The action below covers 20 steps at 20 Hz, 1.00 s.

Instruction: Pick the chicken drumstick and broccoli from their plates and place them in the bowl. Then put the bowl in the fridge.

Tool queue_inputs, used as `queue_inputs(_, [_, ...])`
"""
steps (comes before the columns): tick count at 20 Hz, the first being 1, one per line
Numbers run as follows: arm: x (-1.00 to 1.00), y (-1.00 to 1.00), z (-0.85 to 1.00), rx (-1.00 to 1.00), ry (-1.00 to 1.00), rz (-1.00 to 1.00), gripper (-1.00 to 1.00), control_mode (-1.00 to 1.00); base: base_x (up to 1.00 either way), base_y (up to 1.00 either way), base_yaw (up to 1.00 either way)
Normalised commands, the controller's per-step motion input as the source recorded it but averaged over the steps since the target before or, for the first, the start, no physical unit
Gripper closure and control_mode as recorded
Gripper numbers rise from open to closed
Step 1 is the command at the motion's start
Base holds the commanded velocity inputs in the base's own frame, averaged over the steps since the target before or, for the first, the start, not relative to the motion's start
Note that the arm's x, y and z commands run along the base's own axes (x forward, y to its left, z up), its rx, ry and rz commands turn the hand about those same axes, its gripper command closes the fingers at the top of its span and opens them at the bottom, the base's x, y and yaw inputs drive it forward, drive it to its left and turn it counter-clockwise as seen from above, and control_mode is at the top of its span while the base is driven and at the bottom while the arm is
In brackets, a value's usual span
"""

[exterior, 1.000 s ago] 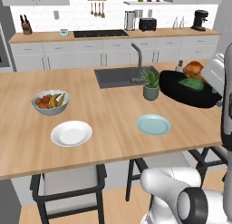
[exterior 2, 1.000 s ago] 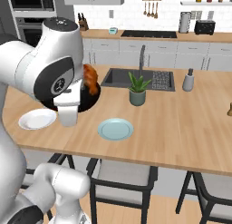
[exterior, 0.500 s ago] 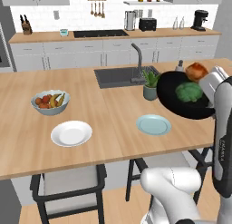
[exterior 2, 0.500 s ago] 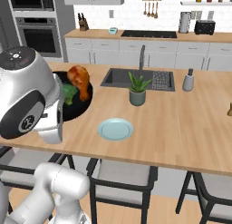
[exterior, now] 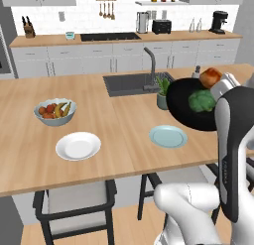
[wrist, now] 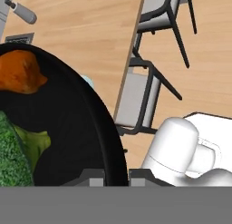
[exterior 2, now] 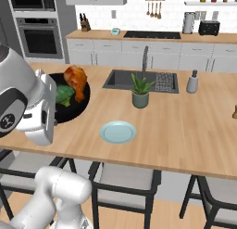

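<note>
The black bowl (wrist: 68, 128) is up off the worktop (wrist: 90, 32) and takes up the left of the picture, its glossy rim curving down to the tool (wrist: 117, 177), whose dark tips are pinched shut on that rim at the bottom edge. Inside, the orange-brown chicken drumstick (wrist: 20, 73) lies against the bowl's far wall, and the green broccoli (wrist: 16, 155) sits nearer, touching the left edge. Beyond the rim there's a sliver of the pale blue-green plate (wrist: 89, 82) on the wood. Past the worktop's edge, two dark-framed chairs (wrist: 140, 100) stand on the floor below.
</note>
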Motion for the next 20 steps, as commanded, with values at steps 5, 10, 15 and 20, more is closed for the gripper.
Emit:
queue_inputs(5, [-0.01, 0.0, 0.0, 0.0, 0.0, -0.01, 1.0, -1.0, 0.0, 0.0, 0.0])
queue_inputs(10, [0.03, 0.0, -0.06, -0.01, 0.0, 0.0, 1.0, -1.0, 0.0, 0.0, 0.0])
queue_inputs(15, [0.03, 0.04, -0.4, -0.1, 0.0, 0.13, 1.0, -1.0, 0.0, 0.0, 0.0])
queue_inputs(20, [0.07, 0.13, -0.14, -0.06, 0.0, 0.1, 1.0, -1.0, 0.0, 0.0, 0.0])
